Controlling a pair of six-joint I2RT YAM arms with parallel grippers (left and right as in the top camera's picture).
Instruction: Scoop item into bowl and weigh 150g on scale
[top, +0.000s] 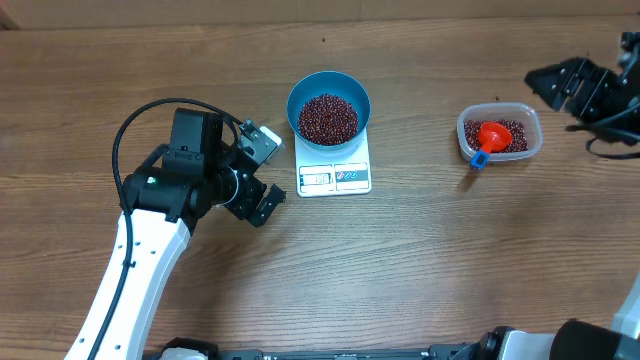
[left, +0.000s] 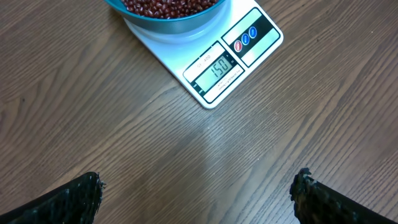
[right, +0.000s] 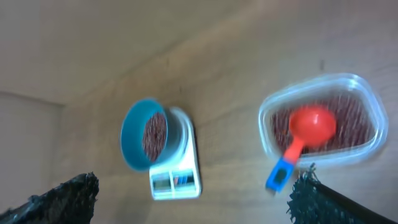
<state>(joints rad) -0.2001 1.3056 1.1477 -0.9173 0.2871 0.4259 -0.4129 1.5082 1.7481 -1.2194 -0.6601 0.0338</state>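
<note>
At the middle of the surface (top: 420, 260), heaps up as small glossy maroon beans (top: 328, 118) in the bright blue bowl (top: 329, 82) atop the white scale (top: 335, 178) showing 150, lies too in the clear tub (top: 532, 125) under a red scoop (top: 492, 134) farther right, with left fingers (left: 74, 199) and right fingers (right: 323, 202) spread wide, holding nothing.

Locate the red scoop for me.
In the overhead view, the red plastic scoop with a blue handle lies in the clear plastic tub, on the robot's right, to the right of the flat white scale and round blue bowl.
</note>
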